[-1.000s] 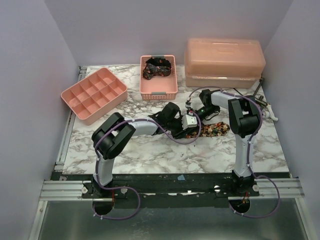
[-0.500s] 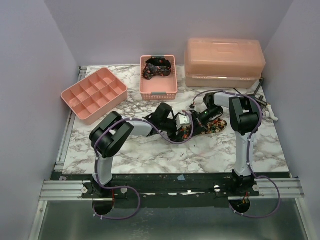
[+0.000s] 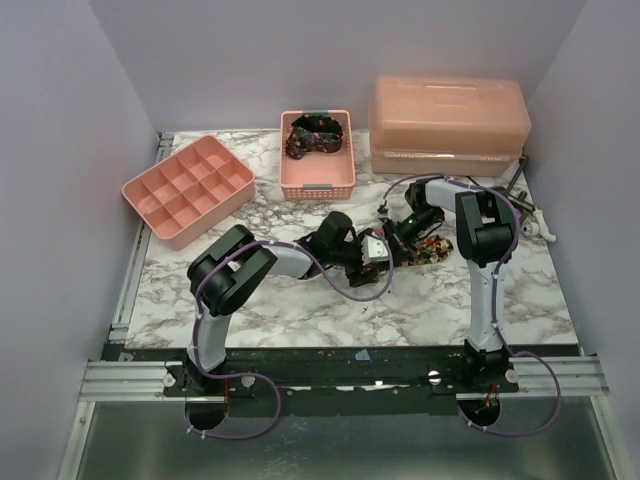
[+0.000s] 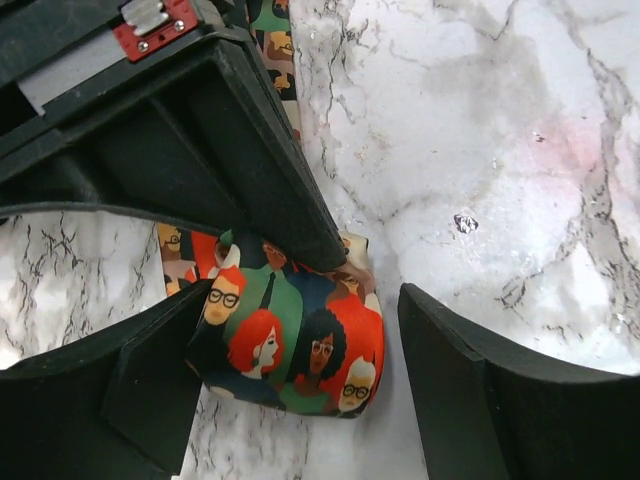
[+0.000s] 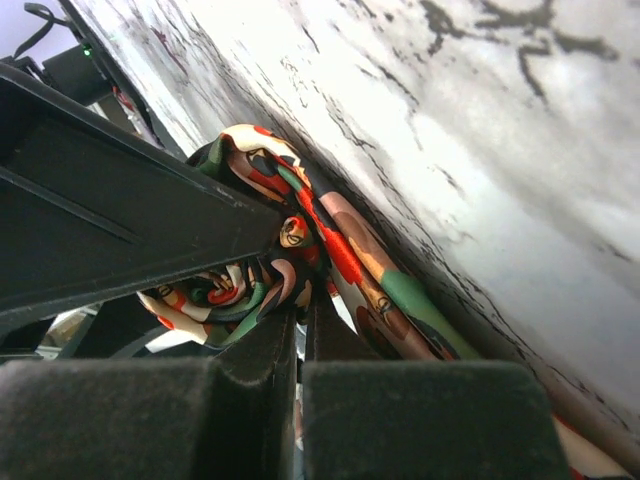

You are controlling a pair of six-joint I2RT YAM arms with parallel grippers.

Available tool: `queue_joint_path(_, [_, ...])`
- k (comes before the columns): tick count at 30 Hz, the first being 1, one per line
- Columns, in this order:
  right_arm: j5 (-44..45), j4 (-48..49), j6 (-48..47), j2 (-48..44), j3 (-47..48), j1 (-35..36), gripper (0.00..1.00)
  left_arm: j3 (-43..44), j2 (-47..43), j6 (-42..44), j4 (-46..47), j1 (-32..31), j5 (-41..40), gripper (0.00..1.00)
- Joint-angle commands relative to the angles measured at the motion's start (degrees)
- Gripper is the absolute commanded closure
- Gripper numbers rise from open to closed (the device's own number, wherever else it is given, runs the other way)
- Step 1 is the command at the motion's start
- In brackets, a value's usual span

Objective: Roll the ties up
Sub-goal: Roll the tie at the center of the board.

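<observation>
Working over white marbled table (image 3: 300, 310), lilac walls (image 3: 250, 60) on three sides. Top view alone gave whole layout. Left wrist view best showed faces on printed tie (image 4: 300, 345), its end rolled, mid-table. My left gripper (image 4: 300, 330) stood jaws apart astride that roll. My right gripper (image 5: 298, 330) had jaws together, tips at roll; pinch on cloth unclear. Counted two ties, second tie (image 3: 315, 133) in basket (image 3: 317, 185); one divided tray (image 3: 150, 215); one lidded box (image 3: 450, 110).
</observation>
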Motion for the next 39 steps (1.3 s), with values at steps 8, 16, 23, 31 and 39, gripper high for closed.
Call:
queue_joint_path(8, [10.69, 4.40, -1.97, 4.63, -1.03, -0.37, 0.99, 0.90, 1.89, 10.28, -9.37, -2.16, -3.33, 0.59])
queue_joint_path(16, [-1.64, -2.87, -8.92, -3.92, 2.99, -2.28, 0.66, 3.32, 2.83, 5.66, -19.14, -0.01, 1.38, 0.89])
queue_joint_path(23, [1.97, 4.15, -3.59, -5.23, 1.93, -4.59, 0.64, 2.90, 2.14, 6.14, -22.37, 1.11, 7.82, 0.94])
queue_joint_path(31, [18.81, 11.34, -2.69, -6.13, -6.42, -4.59, 0.72, 2.00, -0.99, -0.34, -19.92, 1.88, 6.56, 0.91])
queue_joint_path(39, [31.51, 17.99, -5.83, -7.03, -13.04, -4.59, 0.75, -3.55, -10.24, -14.96, -10.68, 2.04, -3.86, 0.86])
